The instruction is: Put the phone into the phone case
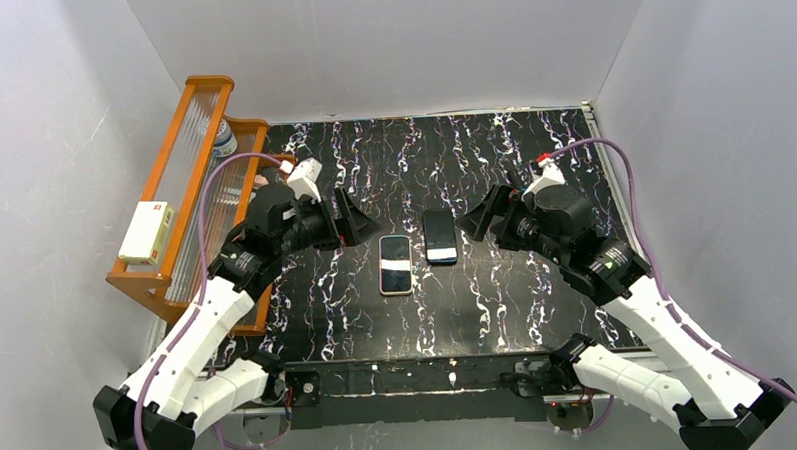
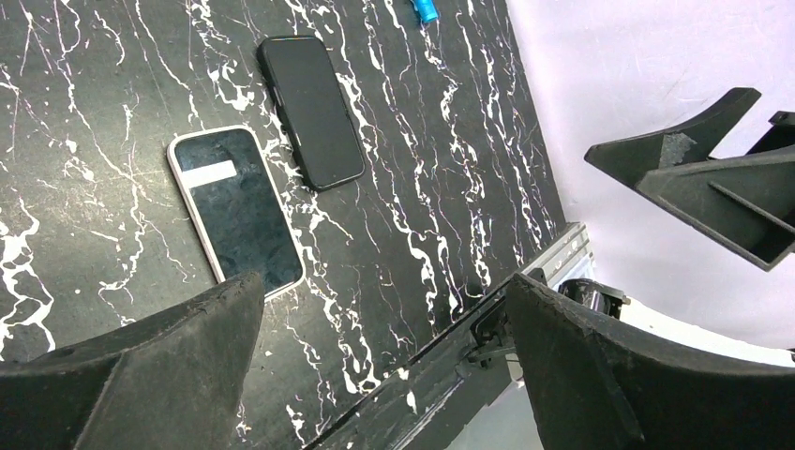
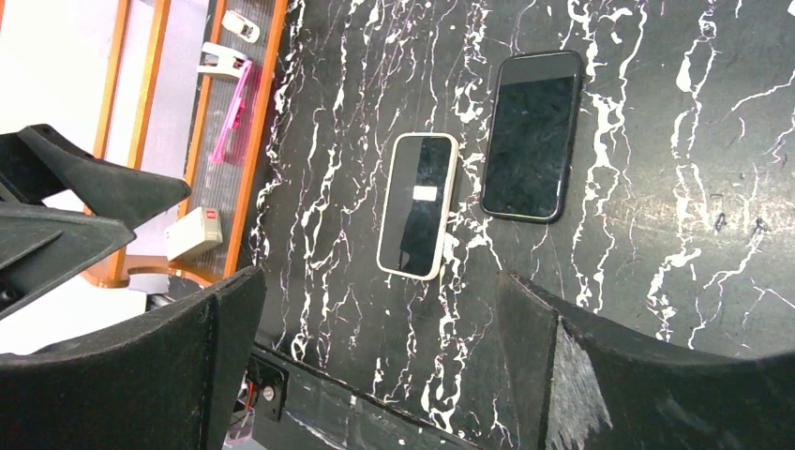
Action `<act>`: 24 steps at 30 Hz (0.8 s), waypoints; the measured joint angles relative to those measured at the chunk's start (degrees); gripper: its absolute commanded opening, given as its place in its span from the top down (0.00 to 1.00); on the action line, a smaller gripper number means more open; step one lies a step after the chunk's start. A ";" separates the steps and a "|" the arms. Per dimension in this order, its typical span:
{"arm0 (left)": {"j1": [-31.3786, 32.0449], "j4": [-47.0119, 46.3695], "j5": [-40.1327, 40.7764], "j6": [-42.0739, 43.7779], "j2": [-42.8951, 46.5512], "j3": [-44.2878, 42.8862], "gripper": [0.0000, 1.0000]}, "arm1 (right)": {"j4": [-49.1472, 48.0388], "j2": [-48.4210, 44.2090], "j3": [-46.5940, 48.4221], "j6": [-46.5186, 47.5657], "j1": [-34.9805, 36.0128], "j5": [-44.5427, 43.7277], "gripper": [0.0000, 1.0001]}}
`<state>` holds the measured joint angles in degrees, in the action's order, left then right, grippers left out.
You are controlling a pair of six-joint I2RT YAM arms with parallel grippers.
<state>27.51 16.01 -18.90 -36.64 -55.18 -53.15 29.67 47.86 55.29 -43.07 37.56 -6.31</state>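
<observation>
The phone case (image 1: 395, 264) is a pale beige rim around a dark glossy face and lies flat at the middle of the black marbled table. It also shows in the left wrist view (image 2: 234, 211) and the right wrist view (image 3: 418, 204). A black phone (image 1: 440, 236) lies flat just to its right and slightly farther back, apart from it, and shows in both wrist views (image 2: 311, 111) (image 3: 532, 135). My left gripper (image 1: 359, 223) (image 2: 384, 286) hovers left of the case, open and empty. My right gripper (image 1: 480, 218) (image 3: 380, 281) hovers right of the black phone, open and empty.
An orange rack (image 1: 178, 183) stands along the table's left edge, holding a white box (image 1: 146, 233), a bottle (image 1: 224, 139) and a pink tool (image 3: 230, 108). A small blue object (image 2: 427, 9) lies far on the table. A metal rail (image 1: 410, 375) runs along the front edge.
</observation>
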 measured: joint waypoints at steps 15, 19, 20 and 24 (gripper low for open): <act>0.00 -0.22 1.57 -0.70 4.79 3.48 0.02 | 0.20 -2.80 -0.31 -2.03 0.00 -1.95 0.01; 0.00 -0.90 1.84 -1.18 5.16 3.87 0.02 | 0.35 -2.80 -0.79 -2.29 0.00 -1.92 0.01; 0.00 -1.09 1.88 -1.33 5.40 4.02 0.02 | 0.33 -2.80 -0.79 -2.40 0.00 -1.92 0.01; 0.00 -2.08 2.40 -1.77 6.80 4.07 0.02 | 0.31 -3.08 -0.83 -2.82 0.00 -1.92 0.01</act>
<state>27.51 13.93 -16.49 -38.41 -48.38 -49.08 29.98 44.77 54.46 -45.89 37.56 -8.23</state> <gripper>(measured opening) 0.981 0.985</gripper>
